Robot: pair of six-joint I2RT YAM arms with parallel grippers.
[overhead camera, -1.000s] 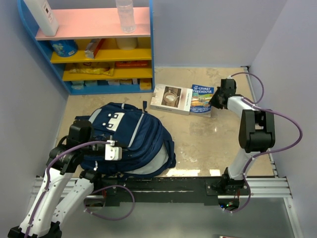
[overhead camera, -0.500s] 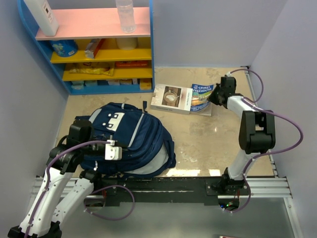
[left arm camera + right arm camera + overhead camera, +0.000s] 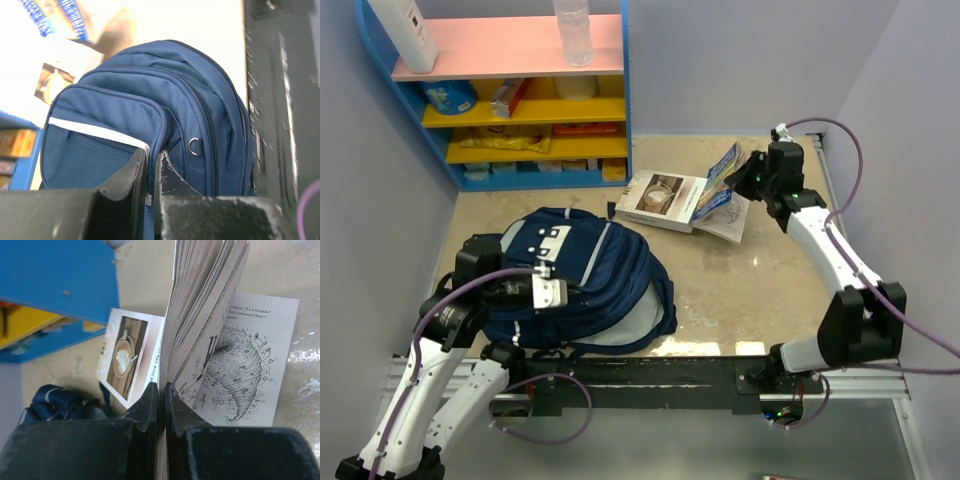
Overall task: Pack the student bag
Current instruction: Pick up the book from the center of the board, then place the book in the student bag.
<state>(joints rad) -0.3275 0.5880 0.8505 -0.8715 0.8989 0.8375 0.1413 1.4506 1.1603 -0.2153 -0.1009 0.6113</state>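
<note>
At the near left edge, the left arm (image 3: 438, 345) reaches over the beige table (image 3: 760, 290); the left jaws are drawn almost together, pinched on the seam of a front pocket of the large navy blue fabric student bag (image 3: 595, 280), just beside a white trim stripe; a small metal ring sits on the fabric close by in the left wrist view. The student bag (image 3: 125, 115) lies on its back on the near left part of the table, its white patch towards the shelf side, and a dark corner of it (image 3: 55, 402) shows in the right wrist view.

Farther back, a white-covered book with a coffee-cup photograph (image 3: 660, 198) (image 3: 125, 352) lies flat, near the bag's far end. Touching its right side, a blue-covered paperback book (image 3: 722, 195) stands fanned open, one illustrated page (image 3: 247, 370) lying low; the right jaws, at the end of the right arm (image 3: 830, 250), are closed tight on its upright edge.

Beyond the books, against the back left wall, stands a blue shelf unit with a pink top (image 3: 510, 50); a clear plastic bottle (image 3: 573, 30) stands on that top.
</note>
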